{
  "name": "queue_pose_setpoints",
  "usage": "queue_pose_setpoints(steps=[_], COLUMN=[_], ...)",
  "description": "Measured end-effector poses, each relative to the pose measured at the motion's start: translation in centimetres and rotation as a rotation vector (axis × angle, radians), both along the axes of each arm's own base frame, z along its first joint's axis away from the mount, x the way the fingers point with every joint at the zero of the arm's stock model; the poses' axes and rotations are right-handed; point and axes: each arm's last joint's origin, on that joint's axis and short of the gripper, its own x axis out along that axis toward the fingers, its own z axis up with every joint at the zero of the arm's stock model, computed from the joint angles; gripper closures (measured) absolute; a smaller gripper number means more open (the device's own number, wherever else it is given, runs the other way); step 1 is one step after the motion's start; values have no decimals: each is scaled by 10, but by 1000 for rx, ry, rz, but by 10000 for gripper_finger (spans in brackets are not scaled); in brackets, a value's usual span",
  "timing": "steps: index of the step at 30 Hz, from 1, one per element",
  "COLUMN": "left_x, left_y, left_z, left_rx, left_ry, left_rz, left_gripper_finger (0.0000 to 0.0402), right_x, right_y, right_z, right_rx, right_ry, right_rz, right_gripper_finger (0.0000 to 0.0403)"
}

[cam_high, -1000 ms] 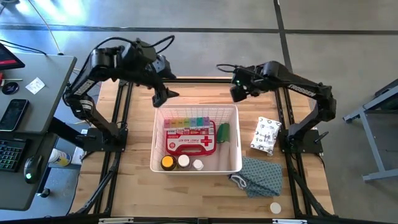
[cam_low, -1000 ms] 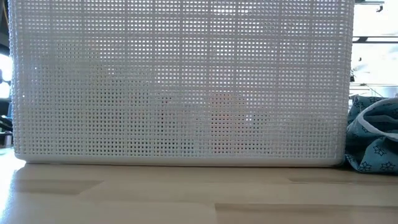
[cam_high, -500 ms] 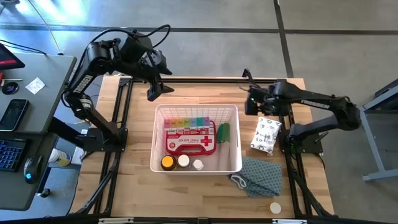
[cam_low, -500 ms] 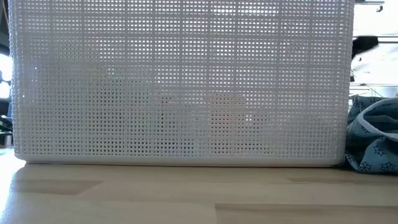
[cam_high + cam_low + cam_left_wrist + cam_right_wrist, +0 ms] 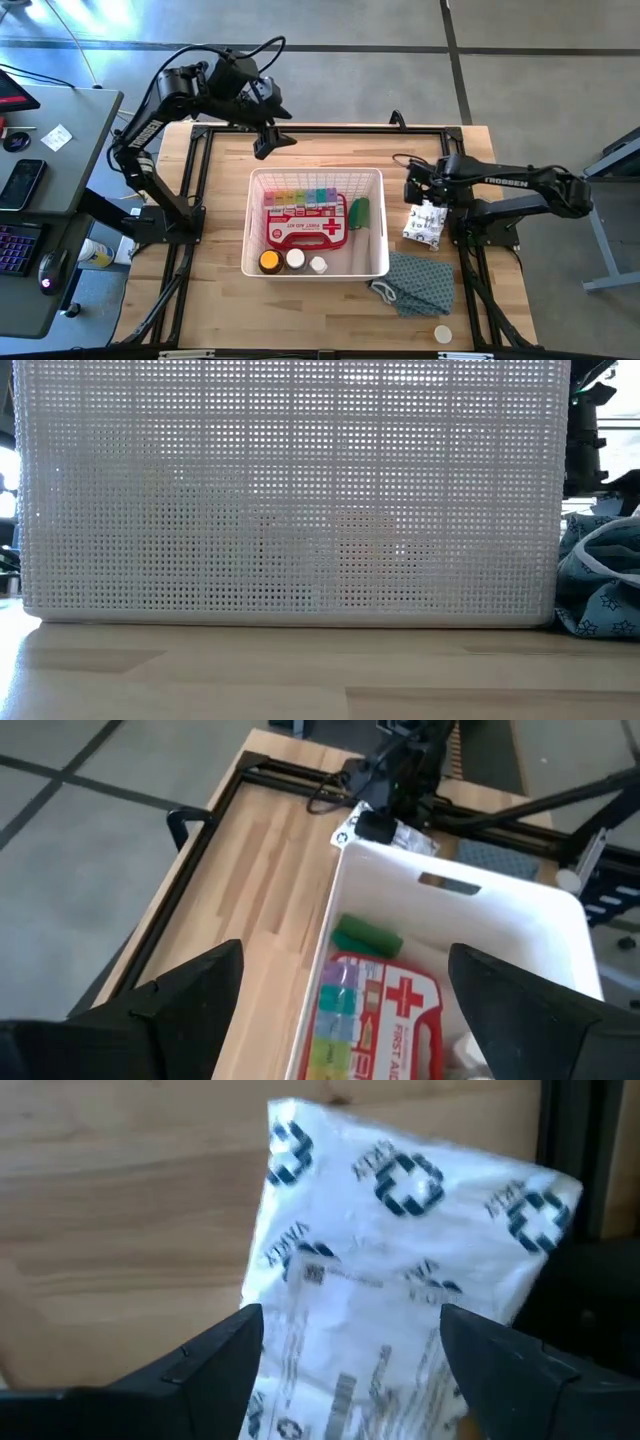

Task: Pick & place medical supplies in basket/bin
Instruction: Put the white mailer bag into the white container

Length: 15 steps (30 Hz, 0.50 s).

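The white lattice basket [image 5: 383, 190] [image 5: 290, 490] [image 5: 520, 905] stands mid-table. In it lie the rainbow pill organiser [image 5: 300, 196], the red first-aid case [image 5: 305, 229] [image 5: 405, 1010], a green roll [image 5: 359, 211] [image 5: 367, 937], an amber bottle [image 5: 270, 262] and two white-capped bottles [image 5: 296, 259]. A white packet printed with blue crosses [image 5: 427, 222] [image 5: 400, 1260] lies flat on the table right of the basket. My right gripper [image 5: 420, 190] [image 5: 350, 1370] hovers open over the packet's far end, fingers either side. My left gripper [image 5: 272, 140] [image 5: 345, 990] hangs open above the table beyond the basket's far-left corner.
A blue-grey star-print cloth bag [image 5: 415, 283] [image 5: 600, 585] lies near the basket's near-right corner, and a small white cap [image 5: 442, 334] sits at the near edge. The black frame rails [image 5: 330, 128] run around the table. A desk with a phone stands left.
My right gripper has swung from above the basket's far-right corner toward the table's right and near side, and has come down over the white packet. My left gripper has drawn back a little toward the far edge. Nothing on the table has moved.
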Motion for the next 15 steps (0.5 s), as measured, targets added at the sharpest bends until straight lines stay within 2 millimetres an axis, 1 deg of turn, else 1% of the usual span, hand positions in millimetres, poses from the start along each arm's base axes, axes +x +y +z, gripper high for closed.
queue_pose_setpoints(steps=[5, 11, 15], left_x=[4, 3, 3], left_y=[2, 2, 2], left_z=[-2, -1, -1], left_rx=[-18, -26, -29], left_ry=[5, -5, -8], left_rz=[42, 55, 62], left_gripper_finger=[16, 16, 16], right_x=[-2, -4, -3], right_y=[-4, -7, -7], right_z=[-8, -32, -34], right_rx=[-42, 23, 19], right_ry=[15, -91, -119], right_rz=[-18, -50, -77], right_gripper_finger=[100, 100, 100])
